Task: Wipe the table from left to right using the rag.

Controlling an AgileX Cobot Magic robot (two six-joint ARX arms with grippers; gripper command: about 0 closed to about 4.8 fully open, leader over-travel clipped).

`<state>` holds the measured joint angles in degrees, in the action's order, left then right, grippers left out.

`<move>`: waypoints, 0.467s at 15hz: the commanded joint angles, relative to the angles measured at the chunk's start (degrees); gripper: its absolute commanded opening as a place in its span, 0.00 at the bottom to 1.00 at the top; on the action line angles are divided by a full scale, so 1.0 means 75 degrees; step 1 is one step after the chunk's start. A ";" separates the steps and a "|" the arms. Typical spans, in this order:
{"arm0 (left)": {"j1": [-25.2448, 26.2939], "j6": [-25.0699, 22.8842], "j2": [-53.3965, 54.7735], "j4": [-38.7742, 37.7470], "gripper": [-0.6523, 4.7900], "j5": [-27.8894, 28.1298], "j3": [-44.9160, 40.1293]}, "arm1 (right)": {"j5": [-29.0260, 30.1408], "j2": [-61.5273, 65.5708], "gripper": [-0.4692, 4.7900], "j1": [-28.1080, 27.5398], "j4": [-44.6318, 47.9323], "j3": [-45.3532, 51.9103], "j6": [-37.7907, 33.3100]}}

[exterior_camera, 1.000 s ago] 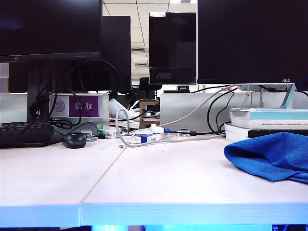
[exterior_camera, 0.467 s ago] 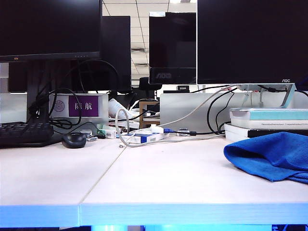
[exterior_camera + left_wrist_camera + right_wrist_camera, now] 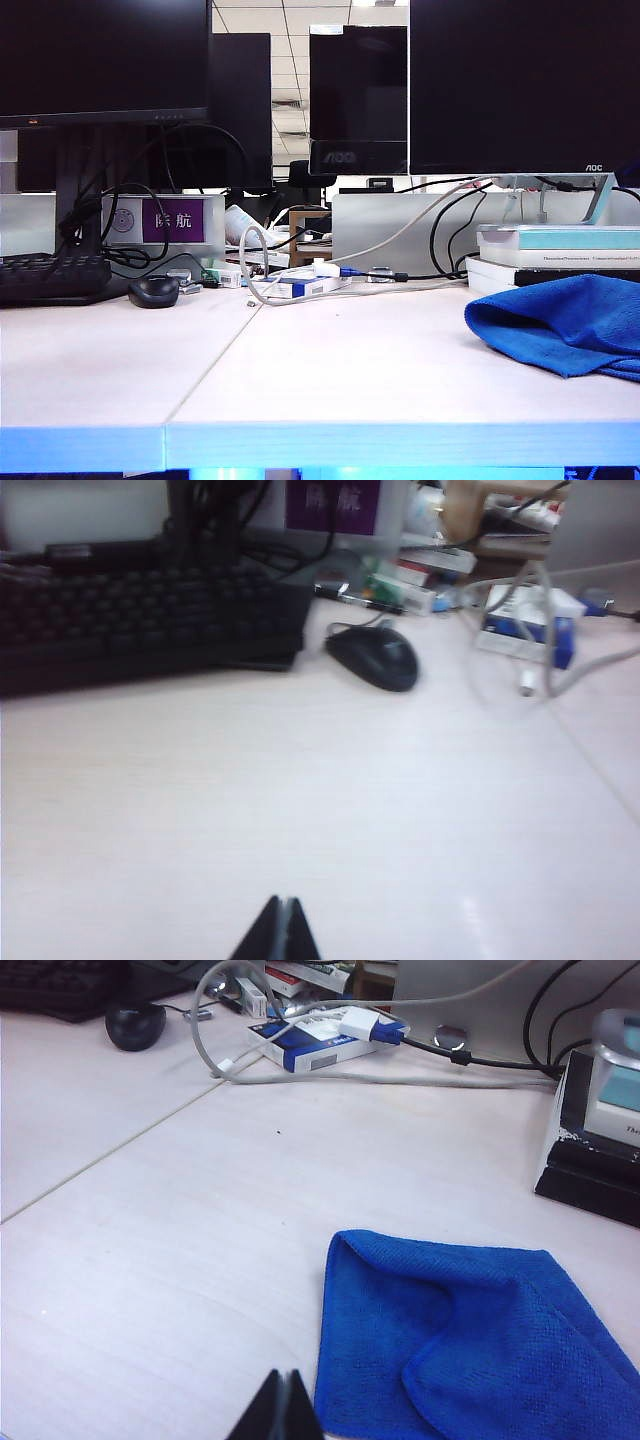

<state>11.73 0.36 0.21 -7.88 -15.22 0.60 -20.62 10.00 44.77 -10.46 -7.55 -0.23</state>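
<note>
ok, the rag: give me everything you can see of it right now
The rag is a bright blue, fuzzy microfibre cloth, folded over on itself with rounded folds. It lies flat on the pale table at the right side, in front of a stack of books, its right part cut off by the frame. Nothing grips it: the right gripper hovers shut beside its near corner without touching, and the left gripper, also shut, is over bare table near the keyboard.
</note>
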 commanded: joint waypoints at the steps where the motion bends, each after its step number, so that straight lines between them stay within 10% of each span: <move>1: -0.0154 -0.0373 -0.0023 -0.0166 0.11 0.0717 -0.0015 | -0.0029 -0.0015 0.09 -0.0003 -0.0009 -0.0029 -0.0023; 4: -0.0842 -0.0475 -0.0023 -0.0347 0.11 0.2640 -0.0017 | -0.0029 -0.0009 0.09 -0.0003 -0.0009 -0.0029 -0.0023; 7: -0.1067 -0.0475 -0.0023 -0.0332 0.11 0.2865 -0.0017 | -0.0029 -0.0009 0.09 -0.0003 -0.0009 -0.0029 -0.0026</move>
<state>3.73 -3.03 0.14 -9.45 5.61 0.56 -20.60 9.96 44.77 -11.42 -7.55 -0.21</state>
